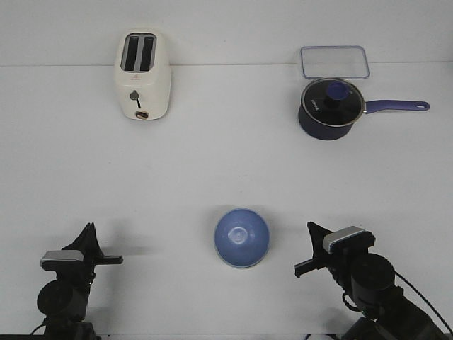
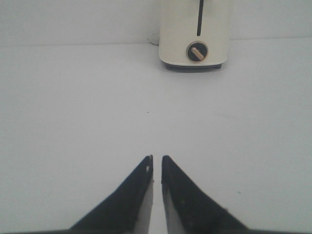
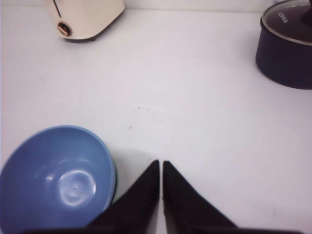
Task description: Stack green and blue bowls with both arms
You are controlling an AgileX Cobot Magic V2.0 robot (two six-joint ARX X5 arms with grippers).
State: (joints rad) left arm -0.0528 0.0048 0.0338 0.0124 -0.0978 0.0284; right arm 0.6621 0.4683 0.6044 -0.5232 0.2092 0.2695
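Blue bowl [image 1: 242,238] sits between both pressed-together end effectors [image 1: 107,259] [image 1: 304,266]; a careless sweep of either could knock it.

One blue bowl [image 1: 242,237] sits between two claws; beyond them stand one toaster [image 1: 142,75], one saucepan [image 1: 330,108], one clear lid [image 1: 334,61].

The green bowl cannot be made out; only a thin dark rim shows under the blue bowl [image 3: 58,180], itself cut at the frame edge. The toaster [image 2: 194,34] and saucepan [image 3: 287,46] are cropped.
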